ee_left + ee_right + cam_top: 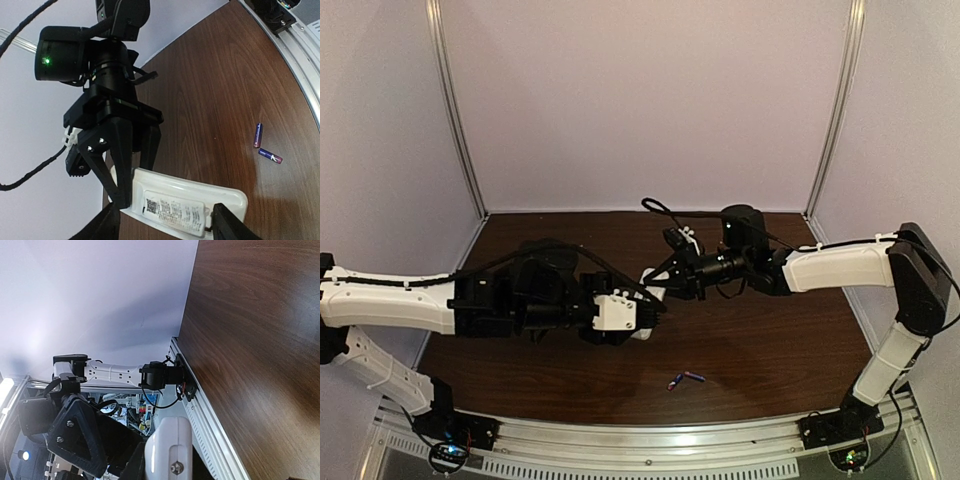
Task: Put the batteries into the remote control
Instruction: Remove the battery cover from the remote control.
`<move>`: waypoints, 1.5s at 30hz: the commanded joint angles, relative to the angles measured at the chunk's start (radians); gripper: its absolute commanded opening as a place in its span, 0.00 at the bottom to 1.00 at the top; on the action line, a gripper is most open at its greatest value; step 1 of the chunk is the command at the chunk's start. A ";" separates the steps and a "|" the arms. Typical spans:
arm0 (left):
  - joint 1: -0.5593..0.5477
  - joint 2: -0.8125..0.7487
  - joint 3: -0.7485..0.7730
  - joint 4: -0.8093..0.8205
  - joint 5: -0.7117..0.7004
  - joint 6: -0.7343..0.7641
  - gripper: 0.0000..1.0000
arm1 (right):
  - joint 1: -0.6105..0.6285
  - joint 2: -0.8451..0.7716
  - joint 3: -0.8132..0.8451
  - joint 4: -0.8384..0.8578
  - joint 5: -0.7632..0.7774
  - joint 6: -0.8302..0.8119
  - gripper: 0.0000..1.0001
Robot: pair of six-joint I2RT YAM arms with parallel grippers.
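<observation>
two batteries (258, 135) lie loose on the surface (225, 90), none loaded; the remote control (220, 192) is aloft, across in the part-open left claw (169, 221), right claw (135, 186) pinched on its end.

On table (760, 340), near front edge, slightly right of centre: batteries (690, 377), two, lying flat, just beside each other at an angle.
Above mid-table, behind and left of the batteries: remote control (190, 207), off the surface, crosswise between part-open fingers of left gripper (168, 226).
At the remote's end nearer the right arm: right gripper (135, 186), one finger before that end, the other behind it.
Along front of table: rail (650, 440), arm bases at its left and right ends.
</observation>
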 commanded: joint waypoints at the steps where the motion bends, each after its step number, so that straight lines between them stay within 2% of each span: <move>1: 0.010 0.038 0.014 0.007 -0.035 0.006 0.64 | 0.002 -0.013 -0.028 0.150 -0.065 0.098 0.00; 8: 0.010 0.009 0.014 -0.007 -0.033 -0.005 0.71 | -0.020 -0.021 -0.033 0.114 -0.053 0.059 0.00; 12: 0.011 -0.020 0.024 -0.028 -0.014 -0.081 0.72 | -0.043 -0.035 -0.039 0.077 -0.007 0.018 0.00; 17: 0.019 -0.064 0.007 -0.023 -0.003 -0.208 0.72 | -0.064 -0.026 -0.076 0.181 0.037 0.069 0.00; 20: 0.053 -0.069 0.022 -0.021 -0.010 -0.360 0.74 | -0.071 -0.017 -0.098 0.263 0.084 0.112 0.00; 24: 0.110 -0.016 0.099 -0.075 0.008 -0.610 0.74 | -0.080 -0.025 -0.109 0.291 0.178 0.112 0.00; 29: 0.186 0.108 0.263 -0.227 0.085 -0.867 0.67 | -0.088 -0.024 -0.123 0.326 0.264 0.128 0.00; 34: 0.189 0.170 0.327 -0.268 0.140 -0.919 0.63 | -0.090 -0.014 -0.131 0.350 0.293 0.144 0.00; 45: 0.190 0.263 0.370 -0.325 0.153 -0.894 0.54 | -0.092 -0.032 -0.135 0.323 0.303 0.131 0.00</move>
